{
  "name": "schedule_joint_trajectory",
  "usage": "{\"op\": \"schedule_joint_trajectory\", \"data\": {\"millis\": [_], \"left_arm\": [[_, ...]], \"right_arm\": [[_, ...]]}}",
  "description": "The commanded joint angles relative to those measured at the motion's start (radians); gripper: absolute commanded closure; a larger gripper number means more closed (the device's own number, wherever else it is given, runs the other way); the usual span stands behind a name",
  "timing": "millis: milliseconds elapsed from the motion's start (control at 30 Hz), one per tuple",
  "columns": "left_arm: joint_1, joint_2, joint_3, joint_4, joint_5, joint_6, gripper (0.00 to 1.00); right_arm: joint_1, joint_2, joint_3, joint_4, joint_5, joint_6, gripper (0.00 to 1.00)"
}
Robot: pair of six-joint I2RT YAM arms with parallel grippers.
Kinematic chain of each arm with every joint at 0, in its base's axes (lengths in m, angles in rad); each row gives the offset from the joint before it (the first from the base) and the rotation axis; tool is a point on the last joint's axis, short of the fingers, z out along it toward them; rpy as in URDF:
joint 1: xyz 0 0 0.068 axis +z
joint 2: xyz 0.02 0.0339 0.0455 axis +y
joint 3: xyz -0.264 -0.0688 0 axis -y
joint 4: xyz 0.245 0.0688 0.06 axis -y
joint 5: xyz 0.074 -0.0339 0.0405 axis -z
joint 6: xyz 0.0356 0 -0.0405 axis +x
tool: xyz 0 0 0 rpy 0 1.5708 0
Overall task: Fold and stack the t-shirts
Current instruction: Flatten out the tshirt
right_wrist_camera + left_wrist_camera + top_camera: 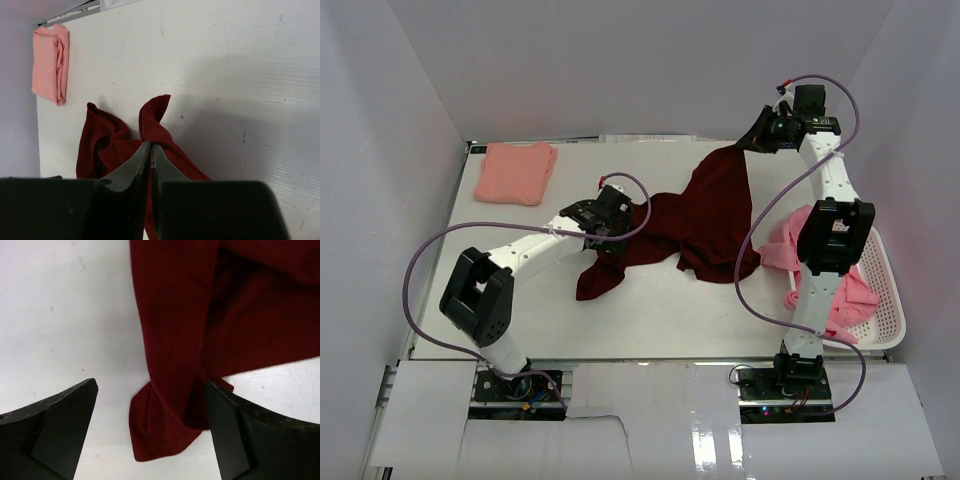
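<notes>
Right pincer (151,146) first: we see its two fingers pressed together on a corner of the maroon t-shirt (705,220), holding that corner above the table (650,320) at the far right, so the cloth slopes from there down toward the middle. Most of the shirt lies crumpled across the middle of the table, with one lobe trailing toward the near left. At that left end we find the left pincer (150,387), its fingers spread wide apart and pointing down at the table. A narrow fold of the maroon cloth lies between them, closer to the right-hand finger in the wrist view, and we cannot tell whether that finger touches it. Well apart from this shirt, in the far left corner, the salmon t-shirt (515,172) lies folded into a flat square. On the right side, pink t-shirts (782,250) are heaped in a white mesh basket (882,300), one spilling over its left rim just beside the near right edge of the maroon cloth. We note that the right arm partly hides that heap in the overhead view.
</notes>
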State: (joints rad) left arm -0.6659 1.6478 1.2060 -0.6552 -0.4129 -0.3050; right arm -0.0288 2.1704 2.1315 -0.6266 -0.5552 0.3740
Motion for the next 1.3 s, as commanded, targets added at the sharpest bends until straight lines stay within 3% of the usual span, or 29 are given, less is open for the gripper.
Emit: {"op": "schedule_joint_trajectory", "data": {"millis": [0, 67, 100, 200, 233, 333, 367, 500, 700, 767, 900, 967, 1033, 1100, 1133, 1167, 1267], "left_arm": [[0.037, 0.023, 0.052, 0.008, 0.025, -0.014, 0.02], [0.064, 0.038, 0.055, 0.009, 0.052, -0.014, 0.05], [0.075, 0.052, 0.058, 0.020, 0.071, -0.013, 0.20], [0.106, 0.079, 0.070, 0.020, 0.114, -0.011, 0.52], [0.114, 0.093, 0.072, 0.019, 0.118, -0.011, 0.73], [0.129, 0.092, 0.076, 0.008, 0.135, -0.019, 1.00], [0.134, 0.083, 0.075, 0.000, 0.140, -0.023, 1.00], [0.195, -0.015, 0.060, -0.029, 0.198, -0.062, 1.00], [0.377, -0.196, 0.024, -0.127, 0.227, -0.144, 1.00], [0.466, -0.253, -0.034, -0.120, 0.250, -0.163, 1.00], [0.532, -0.308, -0.141, -0.100, 0.256, -0.206, 1.00], [0.574, -0.312, -0.187, -0.093, 0.328, -0.221, 1.00], [0.598, -0.303, -0.209, -0.087, 0.403, -0.220, 0.91], [0.604, -0.293, -0.235, -0.090, 0.503, -0.223, 0.66], [0.608, -0.289, -0.243, -0.099, 0.516, -0.227, 0.26], [0.611, -0.293, -0.253, -0.101, 0.526, -0.242, 0.03], [0.661, -0.344, -0.301, -0.071, 0.549, -0.261, 0.02]], "right_arm": [[-0.003, -0.073, -0.004, 0.036, -0.029, -0.012, 0.92], [-0.003, -0.075, -0.005, 0.038, -0.032, -0.012, 0.92], [-0.003, -0.075, -0.008, 0.039, -0.031, -0.010, 0.92], [-0.003, -0.073, -0.010, 0.039, -0.032, -0.010, 0.92], [-0.003, -0.073, -0.010, 0.039, -0.032, -0.010, 0.92], [-0.005, -0.075, -0.010, 0.039, -0.029, -0.010, 0.92], [-0.005, -0.075, -0.012, 0.039, -0.026, -0.012, 0.92], [-0.013, -0.081, -0.025, 0.033, -0.015, -0.010, 0.92], [-0.020, -0.110, -0.067, 0.007, 0.011, -0.010, 0.92], [-0.020, -0.124, -0.079, 0.004, 0.014, -0.006, 0.92], [-0.020, -0.141, -0.082, -0.021, 0.018, -0.004, 0.92], [-0.020, -0.153, -0.087, -0.038, 0.027, -0.012, 0.92], [-0.020, -0.165, -0.097, -0.056, 0.029, -0.015, 0.92], [-0.019, -0.188, -0.123, -0.070, 0.031, -0.023, 0.92], [-0.017, -0.208, -0.136, -0.082, 0.032, -0.024, 0.92], [-0.016, -0.219, -0.151, -0.084, 0.035, -0.027, 0.92], [-0.003, -0.263, -0.217, -0.094, 0.044, -0.041, 0.92]]}}
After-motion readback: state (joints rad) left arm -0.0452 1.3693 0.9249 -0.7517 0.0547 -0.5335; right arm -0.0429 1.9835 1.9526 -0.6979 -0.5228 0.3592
